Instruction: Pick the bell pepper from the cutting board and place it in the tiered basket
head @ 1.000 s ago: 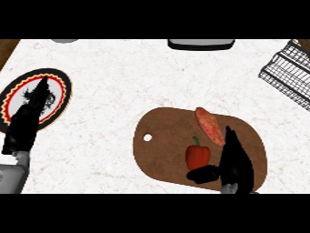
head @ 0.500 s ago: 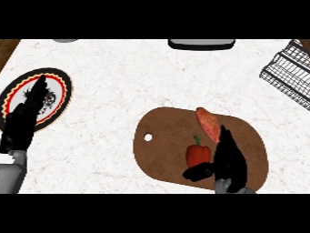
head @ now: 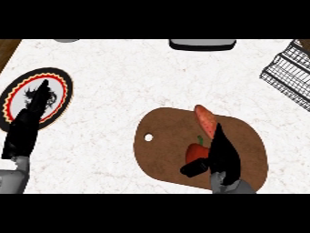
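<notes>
A: Where does the bell pepper sit?

B: On the brown cutting board, a little toward the robot from the board's middle, red with its green stem pointing away. An orange-red sweet potato lies on the board's far side, just beyond the pepper.

A: And the right hand?

B: It comes in over the board's near edge and stands against the pepper's right flank. The fingers point straight away from the robot and the thumb juts left below the pepper. They bracket the pepper but are not curled round it, so the hand reads as open.

A: How much room is there around the board?

B: The white bench is bare to the board's left and beyond its far edge. The board's hanging hole sits near its left rim. The wire tiered basket stands well apart from the board, up at the bench's far right edge, with bare bench between the two.

A: The left hand?

B: Far left of the board, fingers straight and open, lying over a round plate with a black, red and yellow rim. The plate lies close to the bench's left edge. A dark tray-like object sits at the far edge, beyond the board.
</notes>
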